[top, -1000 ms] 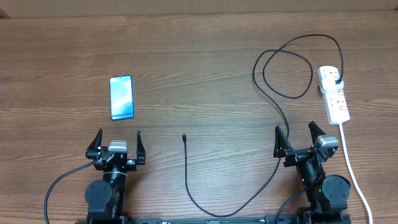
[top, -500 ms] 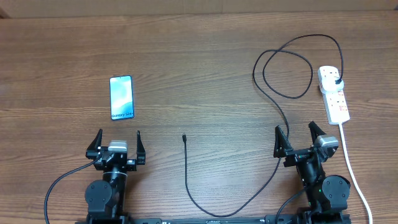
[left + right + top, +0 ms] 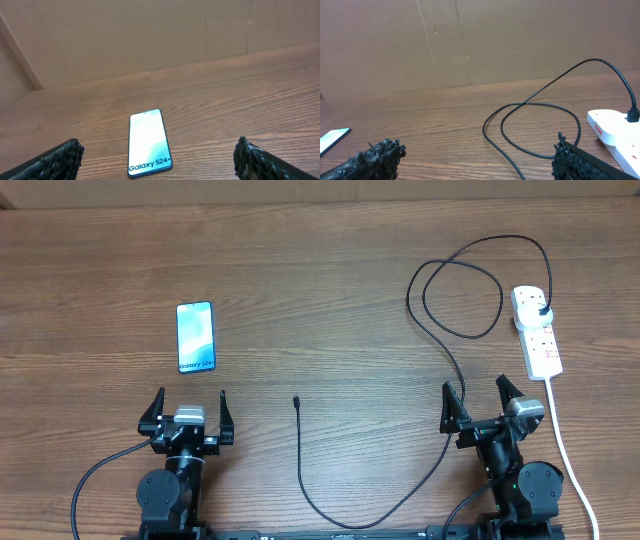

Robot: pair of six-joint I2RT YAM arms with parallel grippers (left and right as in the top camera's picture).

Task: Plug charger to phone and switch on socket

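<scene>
The charger tip (image 3: pixel 296 399) lies on the bench (image 3: pixel 330 280) between the arms, pointing away from them, nearer the left pincer (image 3: pixel 191 395). The phone (image 3: pixel 196 336) lies lengthwise straight ahead of that pincer. It and the right pincer (image 3: pixel 475 385) gape wide, empty.

left hand (image 3: pixel 191 393) to phone (image 3: pixel 196 337): open table (image 3: pixel 320 300) | right hand (image 3: pixel 475 385) ahead: charger loop (image 3: pixel 535 103)

wood-grain table (image 3: pixel 320 260), brown cardboard wall (image 3: pixel 150 35) behind
</scene>
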